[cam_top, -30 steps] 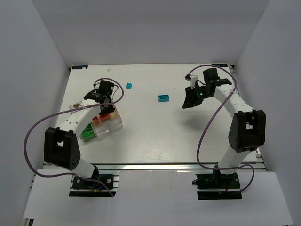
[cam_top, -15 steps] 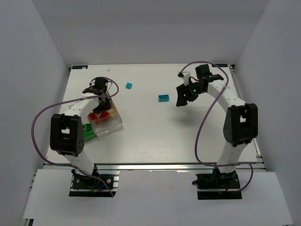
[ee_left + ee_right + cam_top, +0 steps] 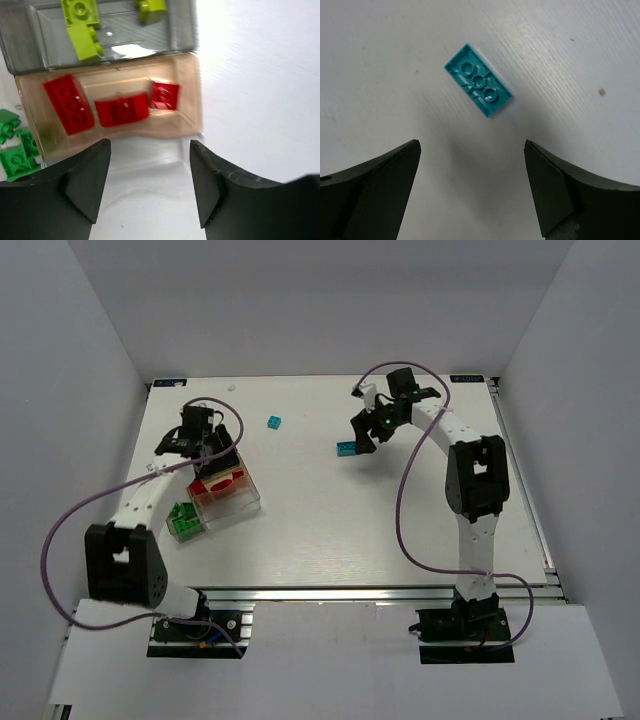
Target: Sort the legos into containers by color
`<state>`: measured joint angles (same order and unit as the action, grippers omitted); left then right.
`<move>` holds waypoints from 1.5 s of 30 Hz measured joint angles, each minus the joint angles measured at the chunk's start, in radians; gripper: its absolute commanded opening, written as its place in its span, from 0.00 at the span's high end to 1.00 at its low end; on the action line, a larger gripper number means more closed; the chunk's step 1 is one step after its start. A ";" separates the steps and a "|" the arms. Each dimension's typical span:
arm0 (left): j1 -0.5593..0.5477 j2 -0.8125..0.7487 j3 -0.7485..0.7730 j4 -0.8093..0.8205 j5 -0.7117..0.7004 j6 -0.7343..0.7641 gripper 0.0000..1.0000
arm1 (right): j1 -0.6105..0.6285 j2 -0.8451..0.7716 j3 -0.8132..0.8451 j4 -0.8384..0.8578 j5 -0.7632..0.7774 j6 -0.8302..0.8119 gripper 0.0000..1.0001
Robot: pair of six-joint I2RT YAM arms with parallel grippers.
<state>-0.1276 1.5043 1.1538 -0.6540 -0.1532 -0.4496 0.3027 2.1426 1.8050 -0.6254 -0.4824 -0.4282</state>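
Both pairs stand spread and empty: the right fingers [image 3: 380, 185] hover over a cyan brick [image 3: 478, 87] lying on the white worktop [image 3: 570, 75] — the left fingers [image 3: 80, 185] above a compartment of the clear tray [image 3: 30, 45] holding three red bricks [image 3: 121, 110].

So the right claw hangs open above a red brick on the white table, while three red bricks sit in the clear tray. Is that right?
Not quite. The small rectangular plastic brick beneath the open right gripper is cyan, not red; the right wrist view shows it. Three red plastic bricks do sit in the clear plastic tray.
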 measured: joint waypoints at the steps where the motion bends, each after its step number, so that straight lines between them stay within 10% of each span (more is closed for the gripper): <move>1: -0.001 -0.051 -0.019 0.008 0.020 -0.002 0.22 | 0.008 0.021 0.010 -0.002 -0.008 -0.045 0.11; 14: -0.003 -0.651 -0.211 0.076 0.210 -0.091 0.10 | 0.058 0.233 0.243 -0.117 -0.042 -0.719 0.16; 21: -0.003 -0.719 -0.223 0.010 0.203 -0.128 0.09 | 0.093 0.274 0.259 -0.195 -0.057 -0.900 0.77; 27: -0.003 -0.747 -0.223 -0.031 0.191 -0.135 0.09 | 0.120 0.274 0.261 -0.252 -0.103 -0.941 0.94; 45: -0.005 -0.919 -0.230 0.009 0.163 -0.158 0.09 | 0.506 0.077 0.243 -0.039 -0.321 -0.562 0.94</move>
<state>-0.1322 0.5858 0.9241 -0.6449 0.0097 -0.6079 0.8089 2.2192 2.0480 -0.6643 -0.8036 -0.9901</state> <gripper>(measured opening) 0.907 0.427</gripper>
